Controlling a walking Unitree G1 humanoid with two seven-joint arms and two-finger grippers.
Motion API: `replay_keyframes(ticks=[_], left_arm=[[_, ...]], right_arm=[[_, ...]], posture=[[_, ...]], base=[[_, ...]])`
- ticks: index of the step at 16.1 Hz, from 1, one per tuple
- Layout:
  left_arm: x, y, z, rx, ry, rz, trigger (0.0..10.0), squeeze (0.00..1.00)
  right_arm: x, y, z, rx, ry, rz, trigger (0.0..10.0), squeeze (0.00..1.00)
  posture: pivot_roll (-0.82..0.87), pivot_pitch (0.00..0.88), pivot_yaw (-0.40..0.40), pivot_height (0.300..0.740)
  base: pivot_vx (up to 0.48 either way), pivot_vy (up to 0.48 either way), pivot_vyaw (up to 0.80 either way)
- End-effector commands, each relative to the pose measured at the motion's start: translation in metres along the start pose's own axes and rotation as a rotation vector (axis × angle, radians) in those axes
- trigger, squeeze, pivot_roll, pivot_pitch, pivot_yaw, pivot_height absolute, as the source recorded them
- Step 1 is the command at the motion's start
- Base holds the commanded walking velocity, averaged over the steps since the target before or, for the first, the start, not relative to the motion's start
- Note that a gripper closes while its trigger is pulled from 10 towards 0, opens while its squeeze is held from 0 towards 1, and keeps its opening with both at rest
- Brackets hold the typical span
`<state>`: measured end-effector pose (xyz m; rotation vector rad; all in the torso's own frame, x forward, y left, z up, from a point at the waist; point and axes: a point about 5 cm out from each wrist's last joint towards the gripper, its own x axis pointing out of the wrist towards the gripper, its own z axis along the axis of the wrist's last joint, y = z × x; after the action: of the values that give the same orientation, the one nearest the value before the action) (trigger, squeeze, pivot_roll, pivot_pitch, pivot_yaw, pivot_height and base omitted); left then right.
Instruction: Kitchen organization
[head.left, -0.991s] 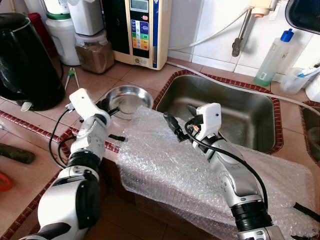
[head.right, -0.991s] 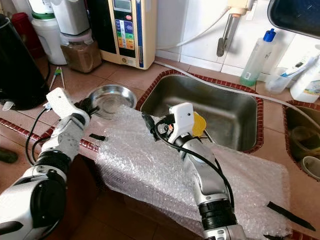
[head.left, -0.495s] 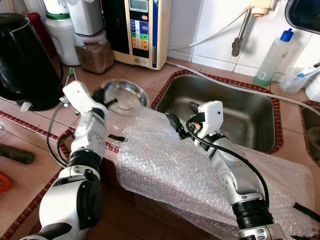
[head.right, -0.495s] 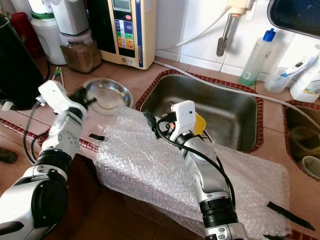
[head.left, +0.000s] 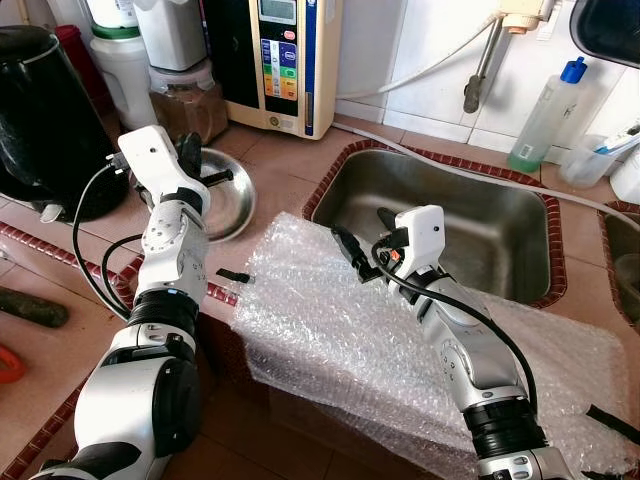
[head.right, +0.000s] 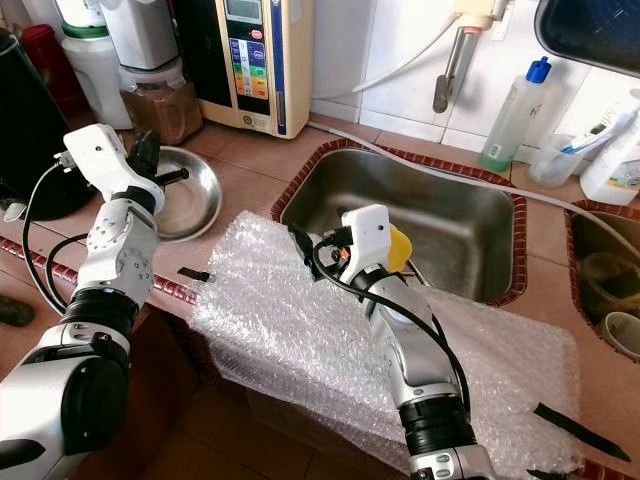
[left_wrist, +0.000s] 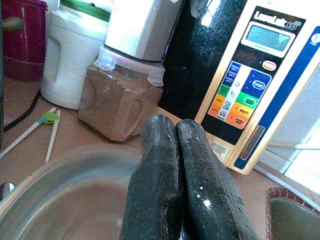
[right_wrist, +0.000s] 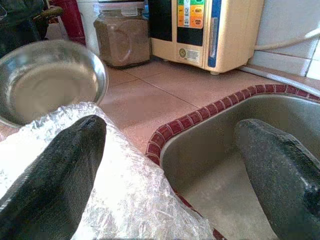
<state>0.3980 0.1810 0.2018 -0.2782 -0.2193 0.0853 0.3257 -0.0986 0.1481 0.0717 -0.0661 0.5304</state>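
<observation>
A shiny steel bowl (head.left: 222, 203) is held tilted over the tiled counter, left of the sink (head.left: 470, 215) and in front of a jar of brown powder (head.left: 190, 105). My left gripper (head.left: 196, 163) is shut on the bowl's far rim. In the left wrist view its fingers (left_wrist: 172, 170) press together above the blurred bowl (left_wrist: 55, 200). A sheet of bubble wrap (head.left: 330, 340) drapes over the counter's front edge. My right gripper (head.left: 360, 243) hovers open at the sheet's far edge by the sink's corner, its fingers (right_wrist: 55, 170) wide apart and holding nothing.
A black kettle (head.left: 50, 120) stands at the far left. A water purifier (head.left: 285, 60) and white containers (head.left: 125, 60) line the back wall. A soap bottle (head.left: 545, 115) stands behind the sink. A yellow object (head.right: 398, 248) lies in the sink, behind my right wrist.
My left gripper lifted the steel bowl away from the bubble wrap's edge and carried it left and back towards the brown jar. The right arm has barely moved.
</observation>
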Motion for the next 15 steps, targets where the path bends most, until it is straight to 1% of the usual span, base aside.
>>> replay_keyframes(ticks=[1, 2, 4, 5, 6, 7, 8, 10, 11, 12, 13, 14, 15], left_arm=[[0.001, 0.000, 0.001, 0.034, 0.003, -0.005, 0.0, 0.00], [0.000, 0.003, -0.003, 0.020, 0.021, 0.011, 0.0, 0.00], [-0.001, 0.004, -0.004, 0.017, 0.028, 0.014, 0.0, 0.00], [-0.002, 0.009, -0.007, 0.008, 0.047, 0.033, 2.7, 1.00], [-0.002, 0.017, -0.008, 0.003, 0.053, 0.073, 10.0, 1.00], [-0.001, 0.023, -0.007, 0.020, 0.064, 0.117, 10.0, 1.00], [-0.002, 0.034, -0.007, 0.032, 0.079, 0.193, 10.0, 1.00], [-0.003, 0.047, -0.008, 0.071, 0.120, 0.259, 10.0, 1.00], [-0.006, 0.057, -0.011, 0.074, 0.154, 0.320, 10.0, 1.00], [-0.007, 0.063, -0.013, 0.068, 0.172, 0.350, 10.0, 1.00], [-0.009, 0.066, -0.017, 0.072, 0.206, 0.365, 10.0, 1.00], [-0.010, 0.066, -0.021, 0.056, 0.238, 0.372, 10.0, 1.00], [-0.012, 0.065, -0.029, 0.038, 0.294, 0.376, 10.0, 1.00]], right_arm=[[0.001, -0.003, 0.003, -0.008, -0.009, -0.010, 10.0, 0.00], [0.001, -0.004, 0.003, -0.010, -0.007, -0.010, 10.0, 0.00], [0.001, -0.004, 0.003, -0.010, -0.008, -0.011, 10.0, 0.00], [0.001, -0.004, 0.003, -0.010, -0.007, -0.013, 10.0, 0.00], [0.001, -0.004, 0.002, -0.011, -0.004, -0.013, 10.0, 0.00], [0.001, -0.004, 0.002, -0.012, -0.004, -0.013, 10.0, 0.00], [0.001, -0.004, 0.002, -0.014, -0.004, -0.013, 10.0, 0.00], [0.001, -0.004, 0.002, -0.015, -0.003, -0.015, 10.0, 0.00], [0.001, -0.004, 0.001, -0.016, -0.003, -0.014, 10.0, 0.00], [0.001, -0.004, 0.001, -0.016, -0.002, -0.013, 10.0, 0.00], [0.001, -0.003, 0.001, -0.016, -0.002, -0.011, 10.0, 0.00], [0.001, -0.002, 0.001, -0.015, -0.003, -0.009, 10.0, 0.00], [0.002, 0.000, 0.001, -0.016, -0.004, -0.004, 10.0, 0.00]], posture=[[-0.09, 0.000, 0.003, 0.740], [-0.09, 0.000, 0.003, 0.740], [-0.09, 0.001, 0.002, 0.740], [-0.09, 0.001, 0.003, 0.740], [-0.09, 0.001, 0.002, 0.740], [-0.09, 0.001, 0.002, 0.740], [-0.09, 0.001, 0.002, 0.740], [-0.09, 0.000, 0.002, 0.740], [-0.09, 0.000, 0.002, 0.740], [-0.09, 0.000, 0.002, 0.740], [-0.09, 0.000, 0.003, 0.740], [-0.09, 0.000, 0.004, 0.740], [-0.08, 0.000, 0.004, 0.740]], base=[[0.000, 0.000, 0.00], [0.000, 0.000, 0.00], [0.000, 0.000, 0.00], [0.000, 0.000, 0.00], [0.000, 0.000, 0.00], [0.000, 0.000, 0.00], [0.000, 0.000, 0.00], [0.000, 0.000, 0.00], [0.000, 0.000, 0.00], [0.000, 0.000, 0.00], [0.000, 0.000, 0.00], [0.000, 0.000, 0.00], [0.000, 0.000, 0.00]])
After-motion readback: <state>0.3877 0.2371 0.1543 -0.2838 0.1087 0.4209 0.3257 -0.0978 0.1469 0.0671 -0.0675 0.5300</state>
